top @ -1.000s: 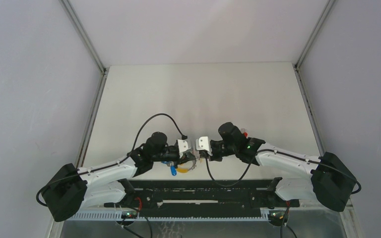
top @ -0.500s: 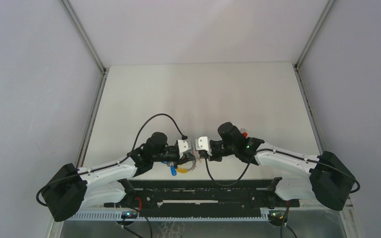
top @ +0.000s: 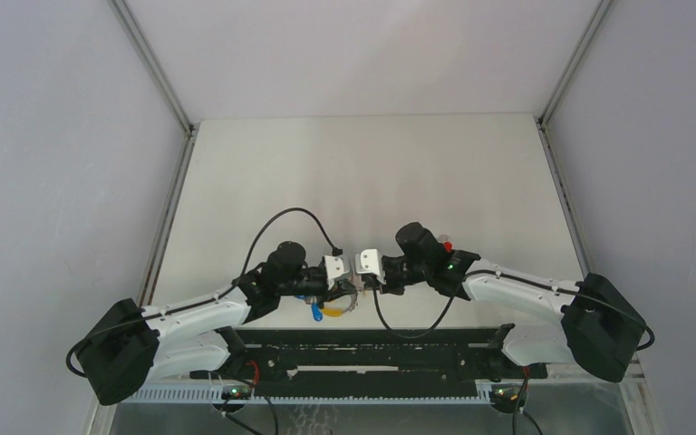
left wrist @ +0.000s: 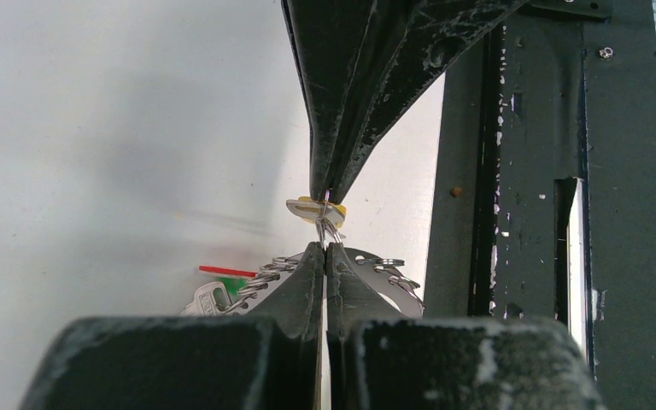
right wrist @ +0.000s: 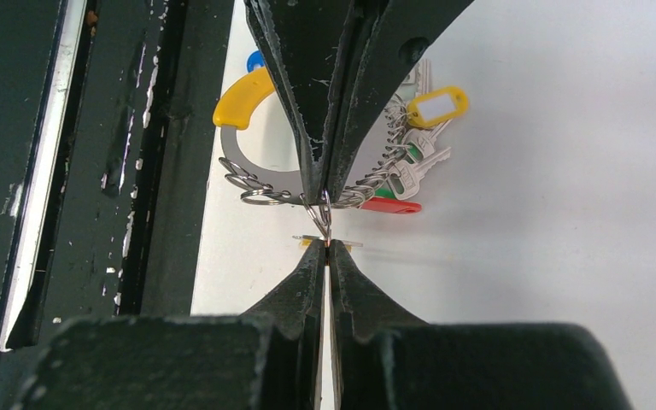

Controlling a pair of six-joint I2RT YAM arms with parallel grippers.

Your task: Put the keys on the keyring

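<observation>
The keyring (right wrist: 260, 181) is a grey metal arc with a yellow end, lying on the table under both grippers; it also shows in the top view (top: 331, 306). Green, red, blue and yellow-tagged keys hang from it. My left gripper (left wrist: 325, 246) is shut on a small wire ring (right wrist: 325, 215) of the bunch. My right gripper (right wrist: 325, 246) is shut on the yellow-headed key (left wrist: 314, 207), held edge-on against that wire ring. The two sets of fingertips almost touch, tip to tip. A small red thing (top: 448, 245) shows beside my right wrist.
The black mounting rail (top: 372, 349) runs along the near table edge just behind the grippers, close to the keyring (left wrist: 512, 213). Grey walls enclose the white table (top: 372, 172) on three sides.
My right gripper has stayed close to my left gripper. The left arm and the keyring have stayed put.
</observation>
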